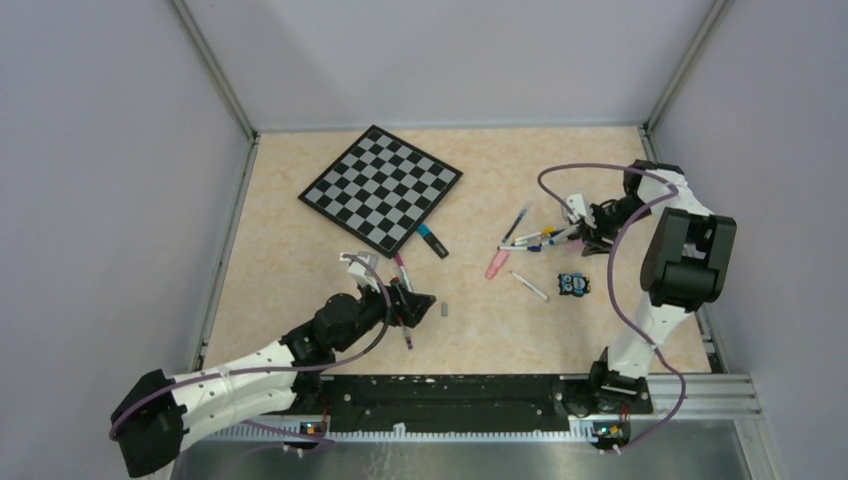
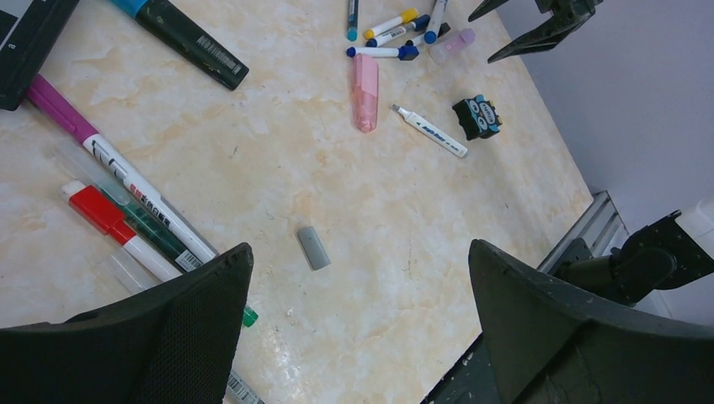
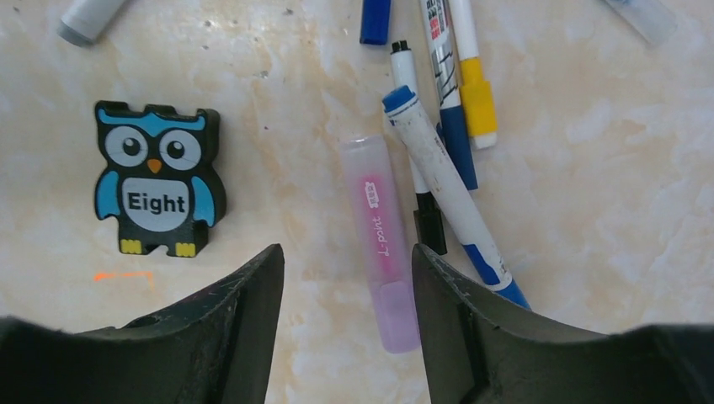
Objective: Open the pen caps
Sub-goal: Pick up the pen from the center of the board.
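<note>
My left gripper [image 2: 360, 252] hangs wide open over the table, holding nothing. A loose grey cap [image 2: 313, 247] lies just beyond its fingers. To its left lie a red-capped pen [image 2: 97, 210], a magenta-ended pen [image 2: 59, 109] and a green one. My right gripper [image 3: 345, 252] is open above a pink highlighter [image 3: 380, 227], whose pale cap end lies between the fingers close to the right one, untouched. Beside it lie a blue-capped pen [image 3: 438, 177], a yellow-capped pen [image 3: 477, 105] and a black pen. In the top view the right gripper [image 1: 583, 235] sits by this pen cluster [image 1: 535, 238].
A black-and-blue owl figure [image 3: 158, 178] lies nearer to me than the right gripper. A checkered board [image 1: 380, 188] lies at the back left. A black marker with a teal end [image 1: 432, 240], a second pink highlighter [image 1: 496, 263] and a white pen [image 1: 528, 286] lie mid-table.
</note>
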